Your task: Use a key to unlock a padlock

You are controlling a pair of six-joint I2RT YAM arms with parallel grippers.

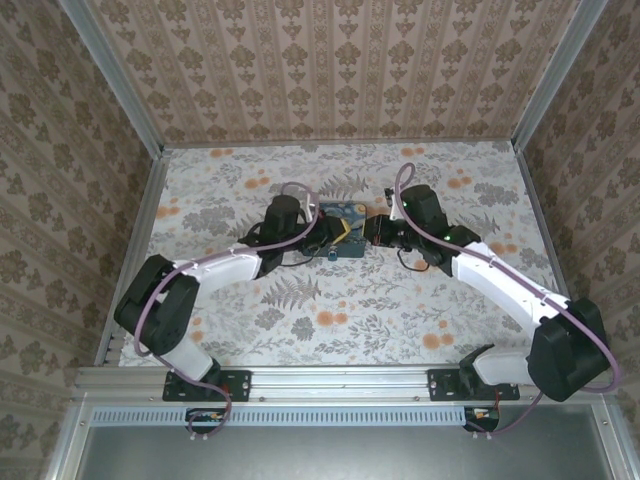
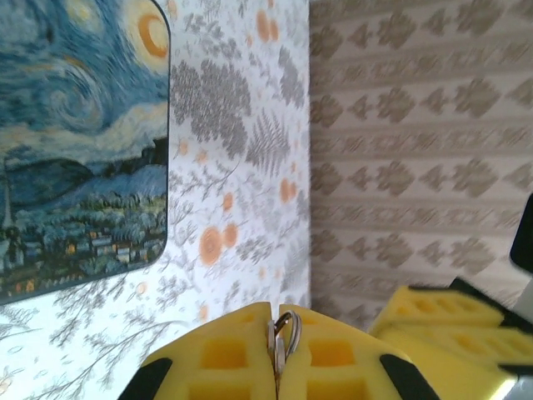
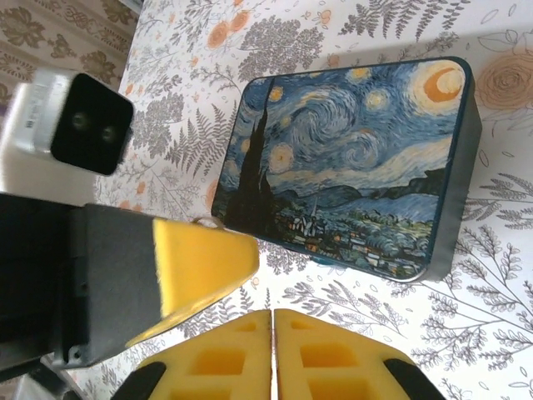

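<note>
Pinching metal loop (image 2: 286,325), left hand (image 2: 276,333) near painted box (image 2: 75,150)

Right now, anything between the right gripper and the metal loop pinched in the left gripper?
Nothing visible. The left gripper is shut on the metal loop; the right gripper sits right beside it, with only a small open gap. The painted box lies beyond both, not between.

The box (image 1: 343,208) stands mid-table, flanked by the left arm (image 1: 225,268) and right arm (image 1: 495,278) — their jaws crowd its left and right sides, close together. Bare table (image 1: 330,335) lies open nearer the bases and behind the box, up to the back wall (image 1: 330,70).
</note>
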